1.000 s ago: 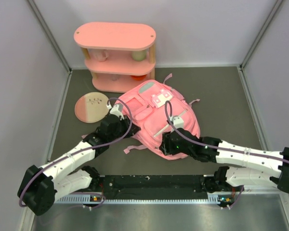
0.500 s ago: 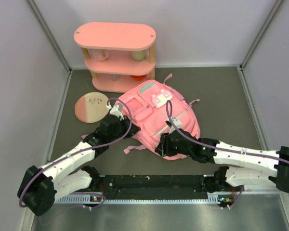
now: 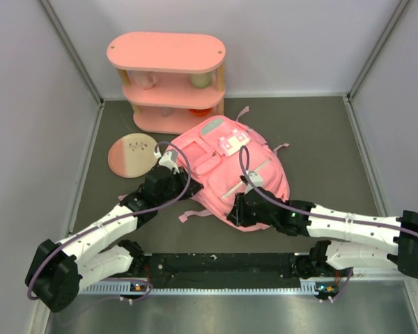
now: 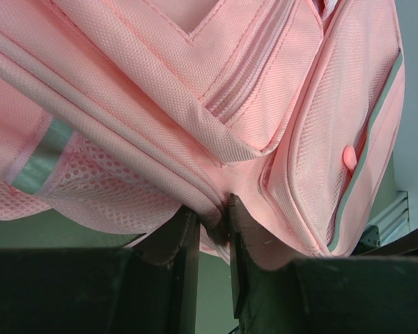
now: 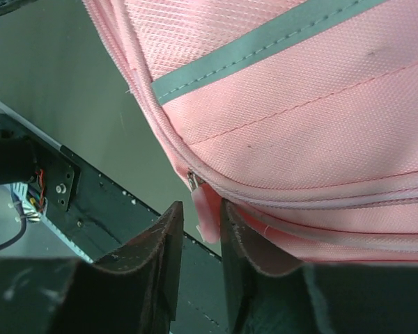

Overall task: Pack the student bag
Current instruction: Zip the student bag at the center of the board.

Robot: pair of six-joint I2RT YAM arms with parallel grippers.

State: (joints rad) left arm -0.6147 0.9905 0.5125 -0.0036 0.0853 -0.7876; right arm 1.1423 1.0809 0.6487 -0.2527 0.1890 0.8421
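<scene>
The student bag (image 3: 230,163) is being borne front-up by the tabletop (image 3: 320,139), near the pink shelf (image 3: 166,52). Its side seam (image 4: 195,188) is being clamped by the left tool (image 4: 212,210), while its pink zip pull (image 5: 207,219) is between the still-closing fingers of the right tool (image 5: 200,207).

- The dark grey table (image 3: 320,139) is closed in by pale walls at the back and both sides.
- A pink three-tier shelf (image 3: 166,52) stands at the back, left of centre.
- A round pink-and-beige disc (image 3: 131,154) lies flat near the shelf's front left.
- The pink student bag (image 3: 223,167) lies mid-table, pockets up, one end close to the shelf.
</scene>
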